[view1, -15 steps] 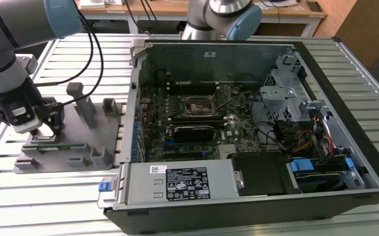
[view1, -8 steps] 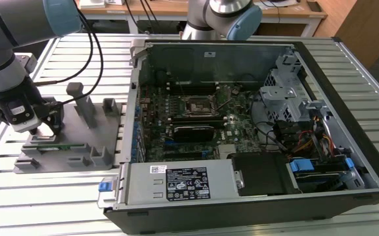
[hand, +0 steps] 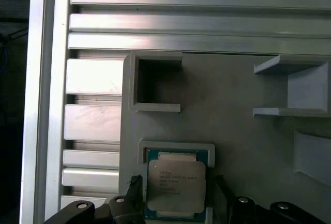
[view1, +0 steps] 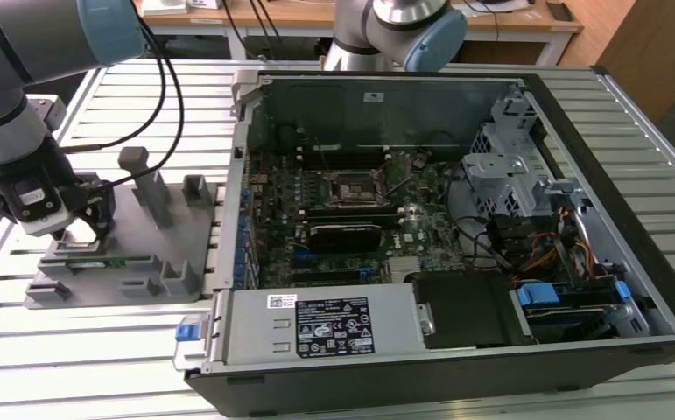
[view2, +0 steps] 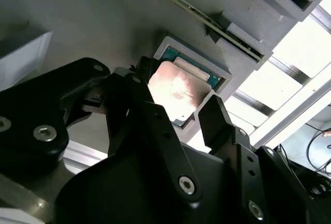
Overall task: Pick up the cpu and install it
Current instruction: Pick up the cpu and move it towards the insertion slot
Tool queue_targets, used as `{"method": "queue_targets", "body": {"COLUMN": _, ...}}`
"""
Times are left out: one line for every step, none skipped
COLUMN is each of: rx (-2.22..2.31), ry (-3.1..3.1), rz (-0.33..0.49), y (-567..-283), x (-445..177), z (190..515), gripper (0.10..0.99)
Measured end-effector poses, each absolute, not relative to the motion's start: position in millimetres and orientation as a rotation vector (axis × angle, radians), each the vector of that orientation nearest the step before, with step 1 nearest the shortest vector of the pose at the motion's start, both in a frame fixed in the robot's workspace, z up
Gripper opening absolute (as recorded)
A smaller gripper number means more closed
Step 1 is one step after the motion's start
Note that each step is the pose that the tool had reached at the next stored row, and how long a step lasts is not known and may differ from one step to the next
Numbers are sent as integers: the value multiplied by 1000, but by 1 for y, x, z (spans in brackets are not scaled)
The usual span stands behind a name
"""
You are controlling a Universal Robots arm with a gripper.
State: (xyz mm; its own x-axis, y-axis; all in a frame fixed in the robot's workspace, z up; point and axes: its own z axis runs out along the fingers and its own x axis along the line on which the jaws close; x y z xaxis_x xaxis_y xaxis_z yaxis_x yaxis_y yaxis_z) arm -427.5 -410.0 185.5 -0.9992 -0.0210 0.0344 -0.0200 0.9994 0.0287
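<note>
The black two-fingered gripper (hand: 176, 183) is standing with its jaws open, one finger (hand: 135, 185) reaching down on each side of the small flat square cpu with the silvery metal top (hand: 175, 185). In the first wrist view a thin gap is showing between each fingertip and the chip's green edge, so the jaws are straddling the chip rather than clamping it. The second wrist view is giving the same picture: the gripper (view2: 176, 95) is bracketing the cpu (view2: 173, 90), with its dark fingers (view2: 213, 116) hanging just beside the chip's sides.

The cpu is lying flat in a shallow square pocket with a raised rim, part of the grey moulded plastic fixture (hand: 232, 131). In the exterior view this fixture (view1: 138, 287) is sitting on the slatted aluminium table (view1: 103, 359) towards the exterior view's left, with the gripper (view1: 86, 226) hovering low over it. A long thin green memory stick (view1: 98, 260) is resting in a slot of the same fixture, near the gripper.

Towards the exterior view's right, the open black computer case (view1: 635, 184) is lying on its side, holding the green motherboard (view1: 270, 188), whose black square socket frame (view1: 355, 188) is sitting uncovered, well apart from the gripper.
</note>
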Motion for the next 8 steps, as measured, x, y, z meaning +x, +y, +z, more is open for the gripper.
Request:
{"method": "queue_targets", "body": {"rx": 32, "ry": -3107, "rz": -44, "y": -410, "x": -427, "z": 186, "gripper": 647}}
{"method": "queue_targets", "body": {"rx": 32, "ry": -3107, "rz": -44, "y": -410, "x": -428, "z": 187, "gripper": 647}}
{"method": "queue_targets", "body": {"rx": 32, "ry": -3108, "rz": -44, "y": -410, "x": -428, "z": 187, "gripper": 647}}
{"method": "queue_targets", "body": {"rx": 32, "ry": -3109, "rz": -44, "y": -410, "x": -429, "z": 187, "gripper": 647}}
{"method": "queue_targets", "body": {"rx": 32, "ry": -3112, "rz": -43, "y": -410, "x": -430, "z": 187, "gripper": 647}}
{"method": "queue_targets", "body": {"rx": 32, "ry": -3115, "rz": -43, "y": -410, "x": -431, "z": 187, "gripper": 647}}
{"method": "queue_targets", "body": {"rx": 32, "ry": -3117, "rz": -43, "y": -410, "x": -432, "z": 187, "gripper": 647}}
{"method": "queue_targets", "body": {"rx": 32, "ry": -3118, "rz": -43, "y": -410, "x": -432, "z": 187, "gripper": 647}}
